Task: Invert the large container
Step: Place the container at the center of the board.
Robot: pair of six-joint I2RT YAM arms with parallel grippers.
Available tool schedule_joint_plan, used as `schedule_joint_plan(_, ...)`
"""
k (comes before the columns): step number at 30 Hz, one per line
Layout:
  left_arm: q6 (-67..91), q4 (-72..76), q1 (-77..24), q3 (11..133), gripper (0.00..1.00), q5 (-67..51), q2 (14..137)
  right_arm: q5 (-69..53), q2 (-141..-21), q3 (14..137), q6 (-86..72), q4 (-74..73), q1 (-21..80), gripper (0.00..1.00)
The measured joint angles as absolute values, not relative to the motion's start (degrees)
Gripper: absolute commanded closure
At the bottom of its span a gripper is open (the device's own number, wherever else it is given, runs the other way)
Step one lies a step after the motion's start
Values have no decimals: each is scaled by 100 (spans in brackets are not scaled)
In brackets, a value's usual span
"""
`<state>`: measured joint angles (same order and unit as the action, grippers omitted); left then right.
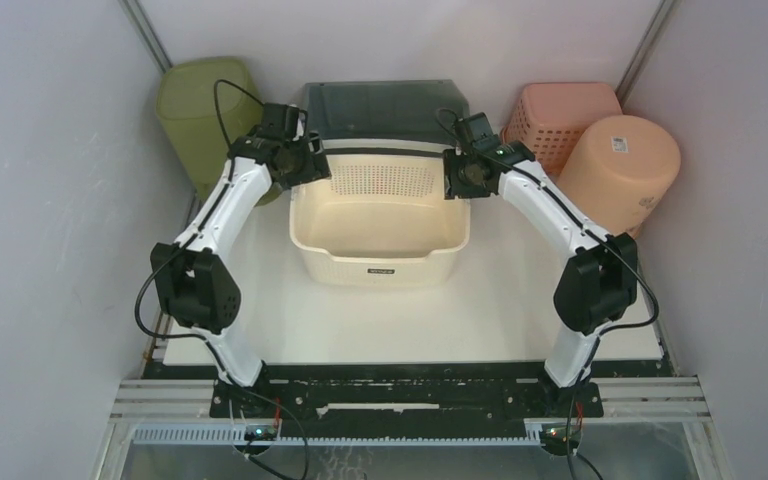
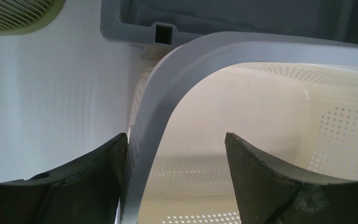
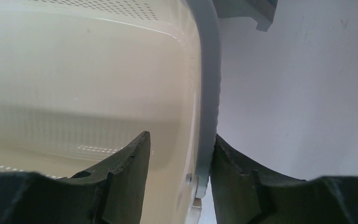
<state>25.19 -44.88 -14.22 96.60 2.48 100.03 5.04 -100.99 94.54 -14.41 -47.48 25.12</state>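
The large cream container [image 1: 380, 265] stands upright, open side up, in the middle of the tabletop [image 1: 360, 325]. A dark grey bin [image 1: 385, 105] sits just behind it, a green bin [image 1: 200, 110] to its rear left, and a pink basket [image 1: 560, 115] and an orange bin [image 1: 625, 165] to its rear right. The left gripper [image 2: 172, 140] straddles the container's rear left rim and the right gripper [image 3: 179, 137] its rear right rim, each spread, with the outer finger against the rim and the inner one apart from it.
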Motion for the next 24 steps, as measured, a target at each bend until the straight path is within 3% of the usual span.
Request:
schedule_joint_plan(4,2482,-4672,-1350,9712,15,38,10095,499,-10353,9826,-1422,-5006,2486,50)
schedule_joint_plan(7,2530,-4276,-1205,9262,11,-237,9983,405,-10453,9957,-1422,-5094,2469,46)
schedule_joint_plan(10,2663,-3653,-1081,8543,1,-530,9824,246,-10481,9983,-1428,-5087,2469,42)
schedule_joint_plan(24,3013,-2519,-897,7682,0,-908,9386,-80,-10488,9926,-1516,-5037,2377,29)
